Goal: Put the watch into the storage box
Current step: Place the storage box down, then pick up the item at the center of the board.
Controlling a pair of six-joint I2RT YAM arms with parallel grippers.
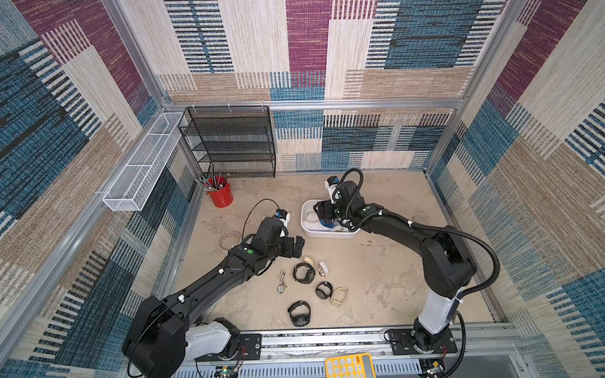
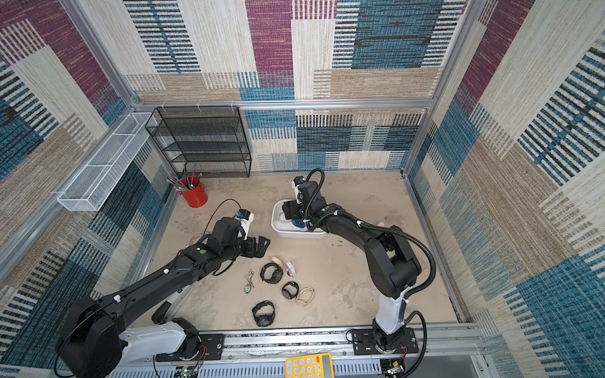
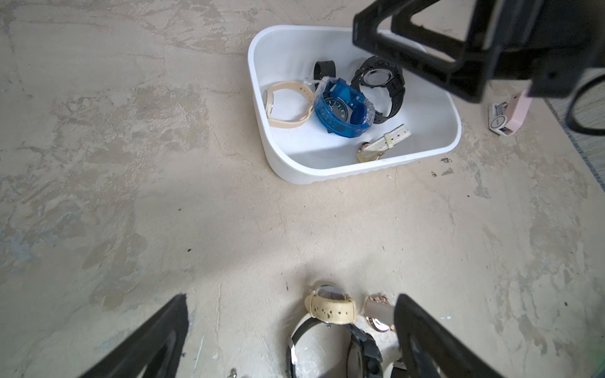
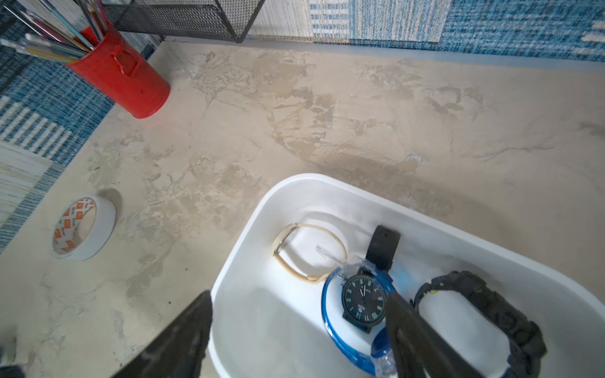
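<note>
Your right fingers (image 4: 413,333) gape empty over the blue translucent watch (image 4: 362,303) in the white plastic storage box (image 4: 327,179); left fingers (image 3: 425,337), also wide, hang near the cream-strapped watch (image 3: 331,308) on the bench (image 3: 163,196), likely light and floppy, so pinch its strap.

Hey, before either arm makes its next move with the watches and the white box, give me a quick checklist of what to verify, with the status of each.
1. Right gripper open, nothing between its fingers: ok.
2. Blue watch lying inside the storage box: ok.
3. Right fingers clear of the blue watch before lifting: cannot tell; one overlaps it in the right wrist view.
4. Left gripper open and empty: ok.
5. All watches boxed: not ok; several, including a black watch, lie on the table.
</note>
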